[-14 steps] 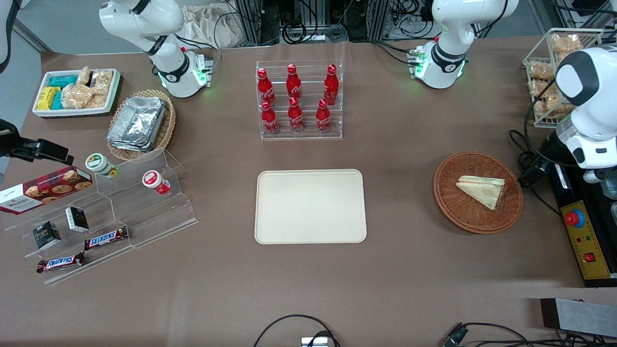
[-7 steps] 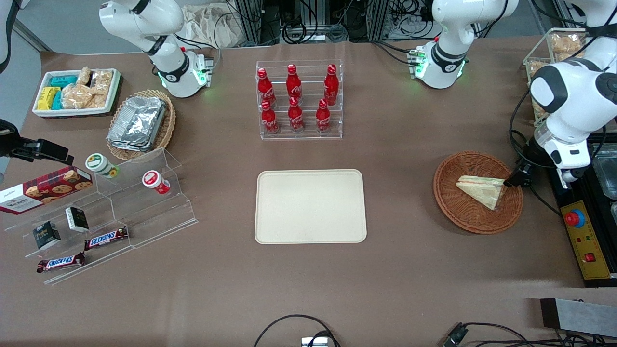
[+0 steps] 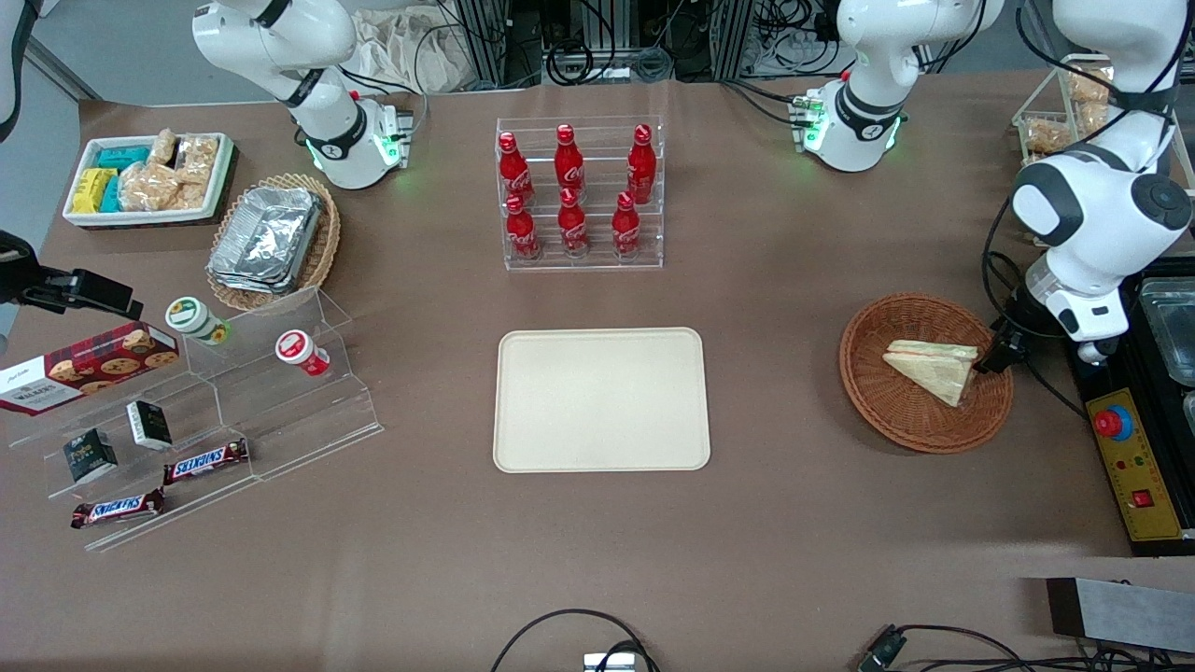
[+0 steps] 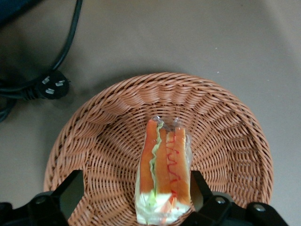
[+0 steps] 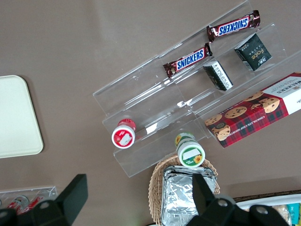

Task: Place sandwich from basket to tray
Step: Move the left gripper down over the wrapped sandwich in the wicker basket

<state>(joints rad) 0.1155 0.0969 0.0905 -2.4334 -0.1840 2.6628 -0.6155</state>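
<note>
The sandwich (image 3: 934, 369), a wrapped wedge with orange and green filling, lies in the reddish-brown wicker basket (image 3: 896, 415) toward the working arm's end of the table. My left gripper (image 3: 992, 356) hovers low over the basket's rim at the sandwich's wide end. In the left wrist view the gripper (image 4: 135, 187) is open, with the sandwich (image 4: 164, 169) between its black fingers (image 4: 70, 193), close to one of them and not gripped, over the basket (image 4: 94, 122). The cream tray (image 3: 601, 399) lies at the table's middle.
A black plug and cable (image 4: 49, 85) lie on the table beside the basket. A control box with a red button (image 3: 1111, 425) sits at the working arm's end. A rack of red bottles (image 3: 581, 191) stands farther from the camera than the tray.
The left arm has swung in from the table's end and come down; its gripper has moved to the basket's rim beside the sandwich. The sandwich and basket have not moved.
</note>
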